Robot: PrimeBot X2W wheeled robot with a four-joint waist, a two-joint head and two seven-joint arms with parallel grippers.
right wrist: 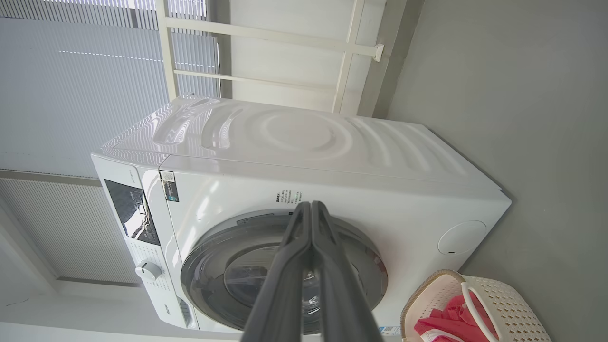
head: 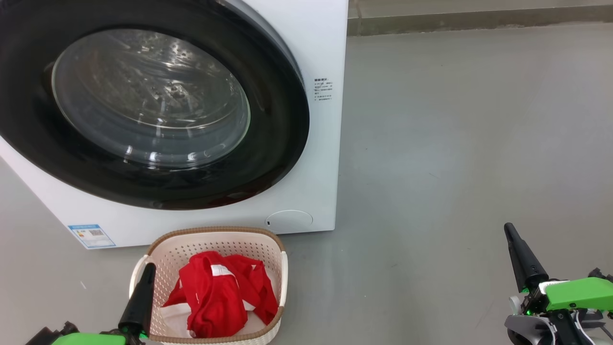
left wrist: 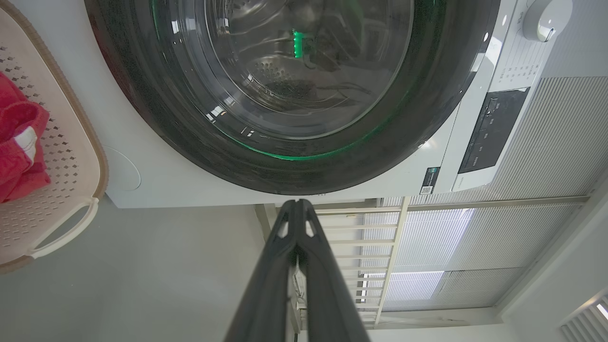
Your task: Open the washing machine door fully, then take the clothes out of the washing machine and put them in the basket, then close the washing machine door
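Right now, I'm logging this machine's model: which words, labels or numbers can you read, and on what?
Nothing reads clearly.
Blue sticker, low on the washing machine front: too small.
Small printed block beside the washing machine door: blurred.
Control panel markings: too small.
Dark sticker by the panel: too small.

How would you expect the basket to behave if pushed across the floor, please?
Probably light: the basket is thin perforated plastic holding only limp red clothes. It would likely slide, not tip, sitting low and wide on the smooth floor.
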